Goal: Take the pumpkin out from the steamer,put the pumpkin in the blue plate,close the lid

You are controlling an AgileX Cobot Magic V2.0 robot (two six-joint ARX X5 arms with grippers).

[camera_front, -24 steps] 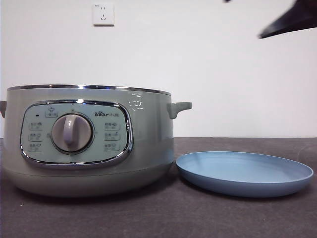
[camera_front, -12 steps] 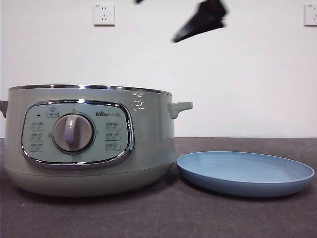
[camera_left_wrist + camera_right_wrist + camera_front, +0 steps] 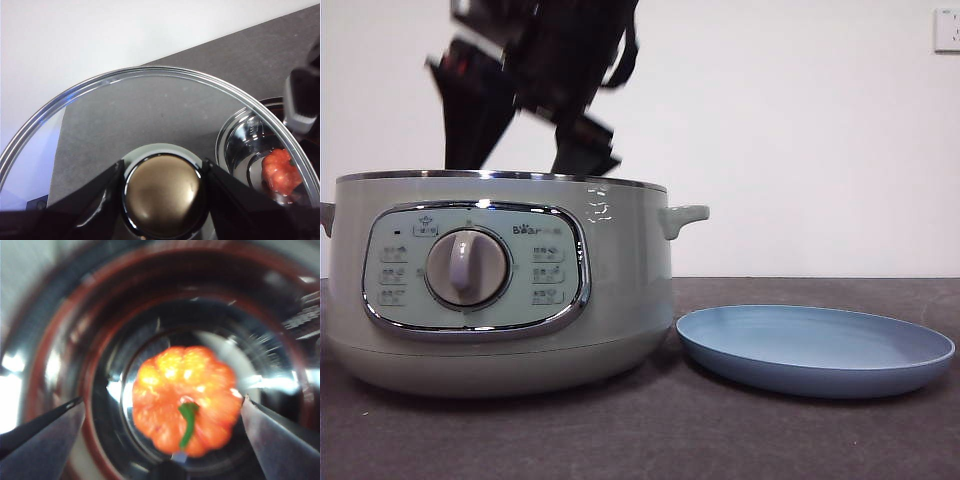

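Over the pot, left side: my left tool (image 3: 162, 187) is clamped on the bronze-coloured knob of the round domed glass lid with chrome rim (image 3: 150, 105), holding it in the air beside the pot's opening; through the glass I see the bowl below.
Steamer: the large pale sage-green electric pot with chrome rim and grey dial (image 3: 500, 280) sits open on the dark worktop (image 3: 640, 430).
Right tool: my right tool (image 3: 162, 415) hangs over the open pot with its jaws spread wide to either side of the pumpkin, touching nothing.
Pumpkin: the small round orange-red toy pumpkin with a curved green stem (image 3: 185, 397) rests at the bottom of the shiny metal bowl, stem up.
Plate: the wide shallow light-blue round plate (image 3: 815, 350) lies just beside the pot on the right, with nothing on it.
Risk, grasp: I judge the ribbed, rounded body could squirt out of the jaws if I close off-centre or too high.
Risk, clearance: the jaws could scrape the bowl's wall.
Risk, lid: it hangs close to the pot, so the arms could clash as I lift out.
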